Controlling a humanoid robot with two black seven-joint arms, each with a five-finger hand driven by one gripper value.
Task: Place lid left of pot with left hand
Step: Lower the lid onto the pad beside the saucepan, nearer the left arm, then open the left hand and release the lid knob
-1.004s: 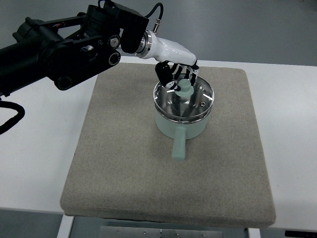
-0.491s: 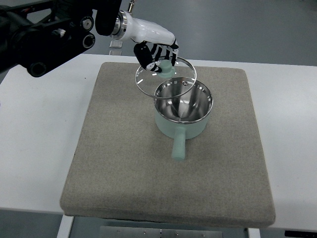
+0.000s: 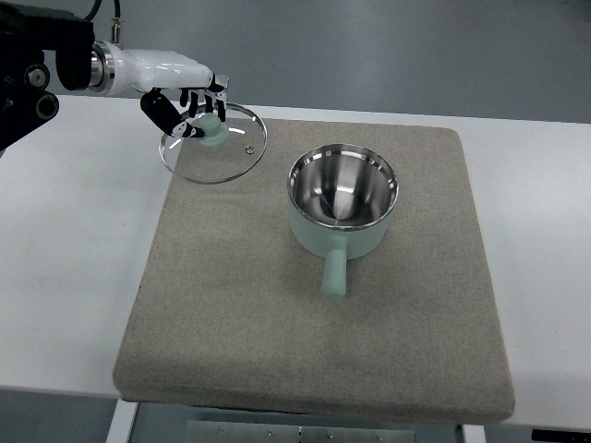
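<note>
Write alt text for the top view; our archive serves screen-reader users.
The left robot hand holds a glass lid by its mint knob at the beige mat's far-left corner, left of an open mint pot. The pot's handle points toward the camera.

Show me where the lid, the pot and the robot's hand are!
lid (image 3: pixel 226 157), top view, on its glass.
pot (image 3: pixel 367 240), top view, on its green side wall.
left hand (image 3: pixel 185 106), top view, on the middle of the hand gripping the knob.
</note>
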